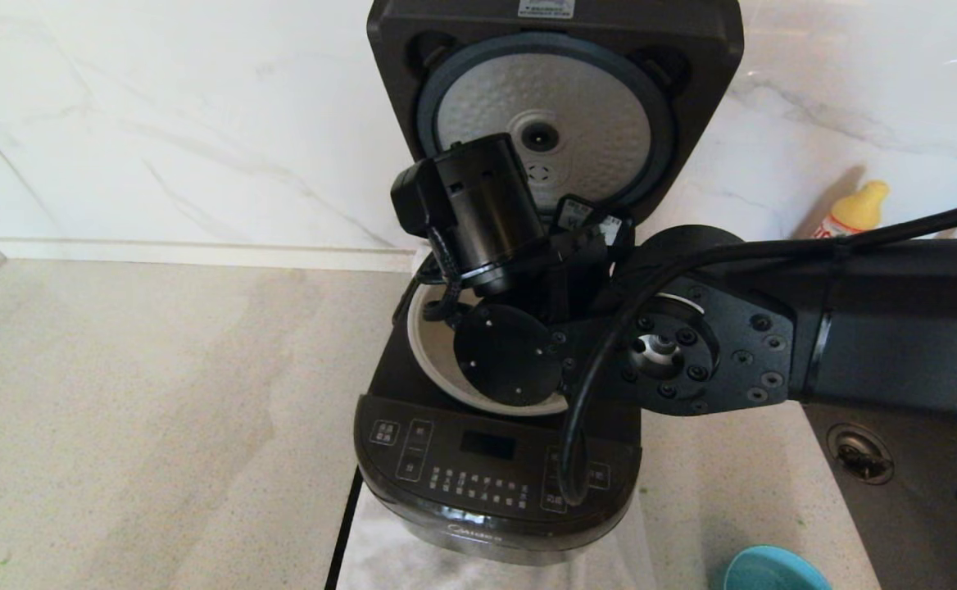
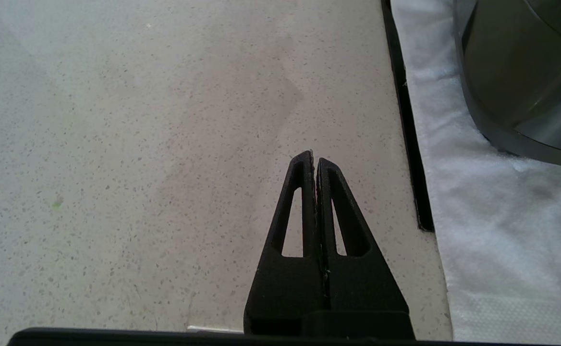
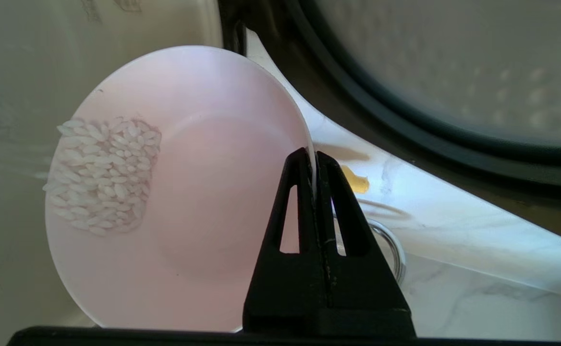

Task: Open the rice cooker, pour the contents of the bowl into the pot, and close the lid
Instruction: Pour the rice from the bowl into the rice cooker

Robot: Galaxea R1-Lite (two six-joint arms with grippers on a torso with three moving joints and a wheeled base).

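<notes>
The left gripper (image 2: 315, 161), jaws pressed together on nothing, hangs over a broad bare stretch of speckled table (image 1: 134, 410), beside the white cloth (image 2: 492, 216) under the rice cooker (image 1: 495, 467). The cooker stands mid-table, its lid (image 1: 556, 106) upright against the marble wall, the pot (image 1: 433, 352) open. The right arm (image 1: 855, 328) crowds the pot's mouth. Only the right wrist view shows the right gripper (image 3: 315, 158), jaws clamped on the rim of a tilted pink bowl (image 3: 203, 192), rice (image 3: 103, 173) gathered near its edge beside the pot's wall.
</notes>
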